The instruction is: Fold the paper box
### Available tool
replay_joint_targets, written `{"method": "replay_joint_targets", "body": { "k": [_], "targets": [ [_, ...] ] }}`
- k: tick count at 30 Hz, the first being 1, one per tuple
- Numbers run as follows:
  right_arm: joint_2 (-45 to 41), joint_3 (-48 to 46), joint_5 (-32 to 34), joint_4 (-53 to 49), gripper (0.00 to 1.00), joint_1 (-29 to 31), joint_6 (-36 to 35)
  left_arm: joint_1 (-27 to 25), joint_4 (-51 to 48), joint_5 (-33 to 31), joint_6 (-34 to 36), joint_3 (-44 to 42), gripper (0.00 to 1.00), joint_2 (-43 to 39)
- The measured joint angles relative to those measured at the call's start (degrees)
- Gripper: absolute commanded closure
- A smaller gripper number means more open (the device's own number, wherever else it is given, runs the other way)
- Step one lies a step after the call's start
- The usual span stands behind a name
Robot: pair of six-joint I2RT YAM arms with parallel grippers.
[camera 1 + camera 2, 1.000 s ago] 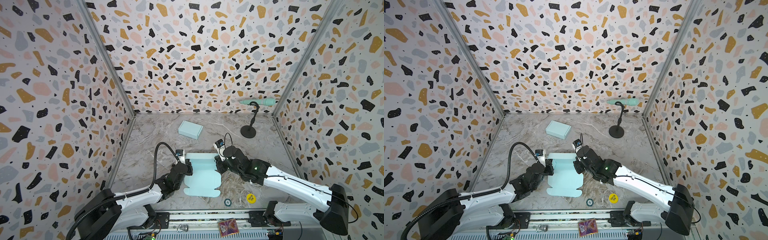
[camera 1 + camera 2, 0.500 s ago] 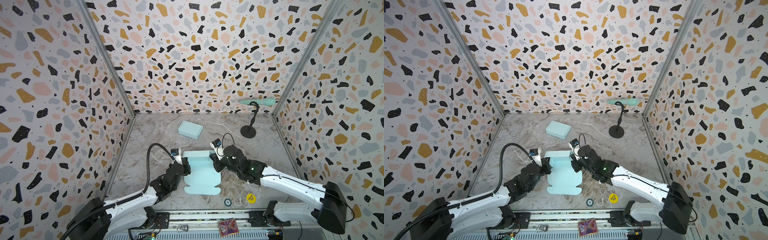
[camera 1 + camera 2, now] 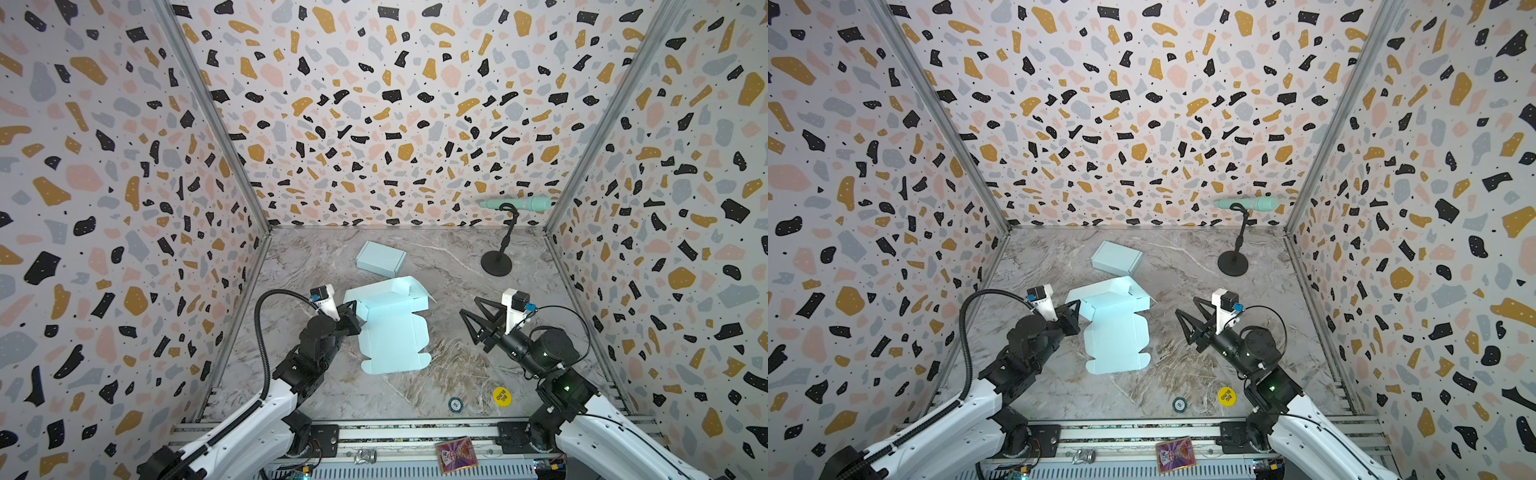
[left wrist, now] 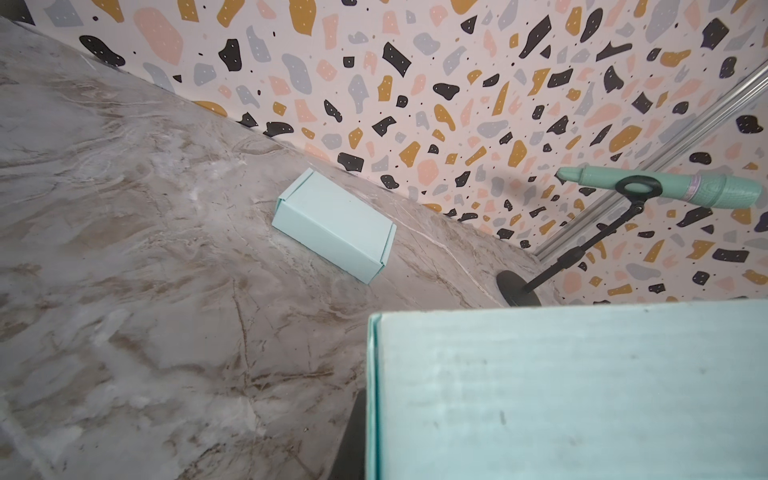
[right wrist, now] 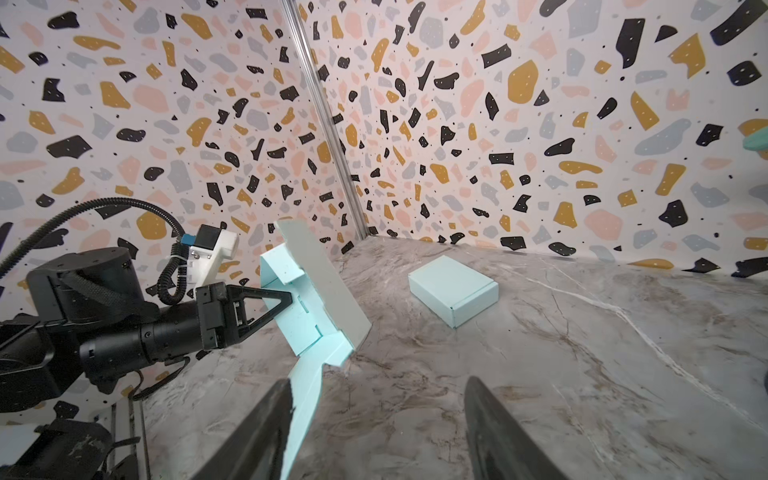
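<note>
Over on the left of the marble table (image 3: 299, 266) we find the left claw (image 3: 354, 309) reaching in low. Its jaws are pinched narrow on the left side wall of the paper box (image 3: 392, 332). The right wrist view gives us the best look: the black tips sit right against that pale blue wall, with the cardboard caught between them.

Moving to the middle, we see the paper box only partly formed. Its far end stands up off the table, the back panel tilted and the side pieces raised around it. Its near end hangs above the marble, with the rounded tabs pointing toward the front rail. In the left wrist view one blue panel fills the near corner, too close for us to see the claw tips.

Just behind it, toward the back wall and not touching it, lies a closed box (image 3: 380, 258) of the same pale blue, flat on the table.

Down front we spot a small round chip (image 3: 456, 404) and beside it a yellow disc (image 3: 502, 396) marked BIG BLIND.

On to the right, where the right claw (image 3: 471, 320) hangs above the marble with its fingers (image 5: 270, 424) spread wide, gripping nothing and apart from the paper box.

Far right, in the back corner, a mint-green microphone (image 3: 517, 203) sits on a black stand (image 3: 496, 264).
</note>
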Motion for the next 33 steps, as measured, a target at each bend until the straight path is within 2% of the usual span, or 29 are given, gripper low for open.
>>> {"method": "replay_joint_targets", "body": {
  "k": [6,13,21,33],
  "targets": [
    [8.59,-2.71,-6.36,9.49,0.35,-0.63,2.21,1.42,0.22,6.64,-0.98,0.87,1.00,-0.96],
    [17.55,-2.43,-11.37,19.43,0.37,-0.70,2.82,1.44,2.86,11.61,-1.33,0.90,1.00,-0.52],
    [23.69,-0.07,-14.43,26.62,0.38,-0.63,3.26,1.44,4.46,14.21,-1.42,0.90,1.00,1.62],
    [32.24,4.55,-16.00,32.24,0.38,2.08,3.63,1.44,6.08,15.63,-1.60,0.87,1.00,2.34]
  ]
}}
